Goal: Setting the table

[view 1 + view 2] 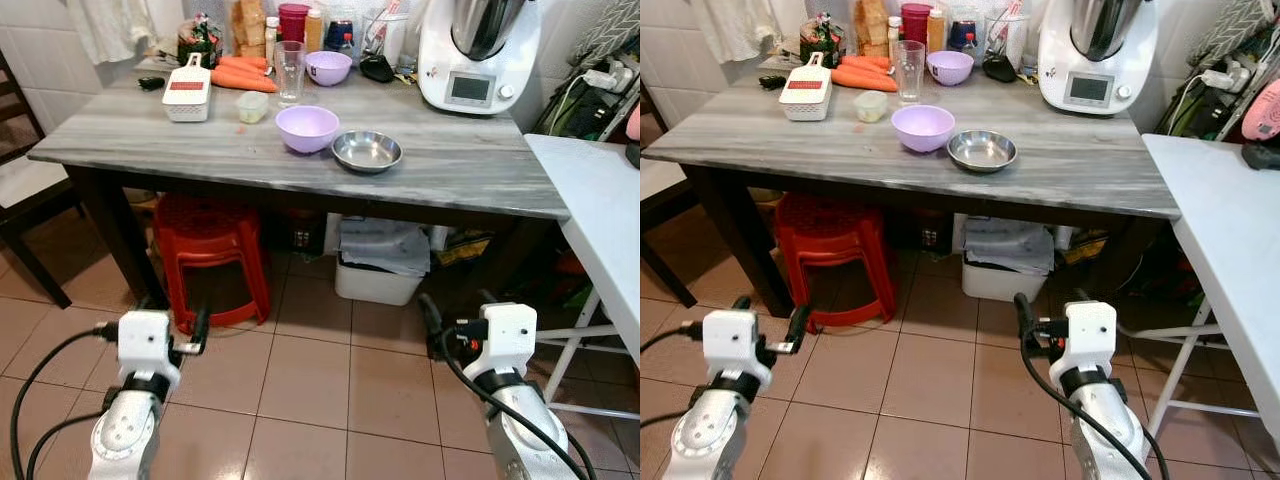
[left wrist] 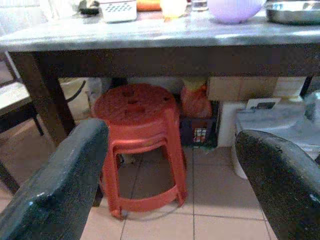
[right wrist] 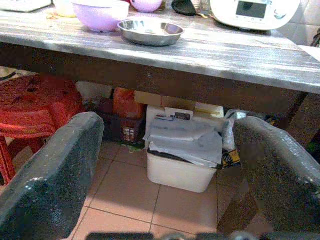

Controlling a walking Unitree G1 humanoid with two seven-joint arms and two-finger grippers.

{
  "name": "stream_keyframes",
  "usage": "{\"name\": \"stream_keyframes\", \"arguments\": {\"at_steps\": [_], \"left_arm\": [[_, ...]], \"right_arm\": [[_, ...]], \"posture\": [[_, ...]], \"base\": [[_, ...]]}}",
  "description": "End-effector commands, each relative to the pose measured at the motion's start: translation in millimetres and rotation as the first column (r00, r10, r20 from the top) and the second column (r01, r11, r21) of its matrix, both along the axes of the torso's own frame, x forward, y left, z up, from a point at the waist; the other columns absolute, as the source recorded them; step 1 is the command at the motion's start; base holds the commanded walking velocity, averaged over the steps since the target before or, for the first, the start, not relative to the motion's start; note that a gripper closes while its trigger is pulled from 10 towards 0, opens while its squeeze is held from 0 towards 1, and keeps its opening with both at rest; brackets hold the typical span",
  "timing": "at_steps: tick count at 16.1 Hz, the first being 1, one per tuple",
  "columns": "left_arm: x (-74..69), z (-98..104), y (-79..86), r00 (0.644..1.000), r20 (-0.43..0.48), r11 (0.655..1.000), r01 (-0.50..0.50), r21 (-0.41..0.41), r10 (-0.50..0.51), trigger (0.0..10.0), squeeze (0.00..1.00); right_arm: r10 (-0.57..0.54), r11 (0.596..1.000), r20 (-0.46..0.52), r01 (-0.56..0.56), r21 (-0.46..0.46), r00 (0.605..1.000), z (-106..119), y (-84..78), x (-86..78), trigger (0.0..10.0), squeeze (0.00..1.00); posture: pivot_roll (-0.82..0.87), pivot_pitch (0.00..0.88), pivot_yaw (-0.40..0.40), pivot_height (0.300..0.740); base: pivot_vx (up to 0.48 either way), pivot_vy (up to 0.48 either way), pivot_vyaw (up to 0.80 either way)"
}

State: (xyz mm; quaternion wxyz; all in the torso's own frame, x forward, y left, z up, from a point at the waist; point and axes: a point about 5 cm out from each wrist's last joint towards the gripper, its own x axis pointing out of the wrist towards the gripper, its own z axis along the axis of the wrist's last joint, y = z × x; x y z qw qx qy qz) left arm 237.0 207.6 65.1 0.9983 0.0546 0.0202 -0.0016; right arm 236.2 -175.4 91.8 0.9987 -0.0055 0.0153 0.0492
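On the grey wood-grain table (image 1: 150, 135) stand a lilac bowl (image 1: 307, 128) and a shallow steel bowl (image 1: 367, 151) side by side near the front. Behind them are a clear glass (image 1: 289, 72), a second lilac bowl (image 1: 328, 67), a small pale cup (image 1: 252, 106), a white slicer (image 1: 187, 95) and carrots (image 1: 243, 75). My left gripper (image 1: 172, 315) and right gripper (image 1: 458, 305) hang at about table-top height over the floor tiles, short of the table. Both are open and hold nothing; their black fingers (image 2: 55, 190) (image 3: 50, 180) stand wide apart.
A red plastic stool (image 1: 208, 245) and a white bin (image 1: 377, 275) sit under the table. A white kitchen machine (image 1: 477, 55) stands at the back right. A white side table (image 1: 600, 210) is on the right, a dark chair (image 1: 25, 215) on the left.
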Motion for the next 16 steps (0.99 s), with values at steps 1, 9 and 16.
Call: {"name": "stream_keyframes", "arguments": {"at_steps": [1,9,16], "left_arm": [[2.9,3.8,-5.2,1.000,0.011,1.000,0.020,0.003,-0.021,10.0,0.00],[8.0,4.3,-19.3,0.998,0.008,0.998,0.065,-0.020,-0.065,10.0,0.00],[8.3,2.6,-21.6,0.997,0.001,0.997,0.071,-0.022,-0.071,10.0,0.00]], "right_arm": [[-0.013,1.000,0.005,0.013,-0.004,1.000,1.3,-1.6,1.6,10.0,0.00],[-0.021,1.000,0.004,0.021,-0.015,1.000,1.5,-5.7,5.3,10.0,0.00],[-0.015,1.000,0.005,0.015,-0.022,1.000,1.3,-4.4,6.5,10.0,0.00]], "posture": [[0.02,0.000,-0.050,0.740],[0.01,0.000,-0.051,0.740],[0.01,0.000,-0.050,0.740]], "base": [[0.000,0.000,0.00],[0.000,0.000,-0.20],[0.000,-0.070,0.00]]}}
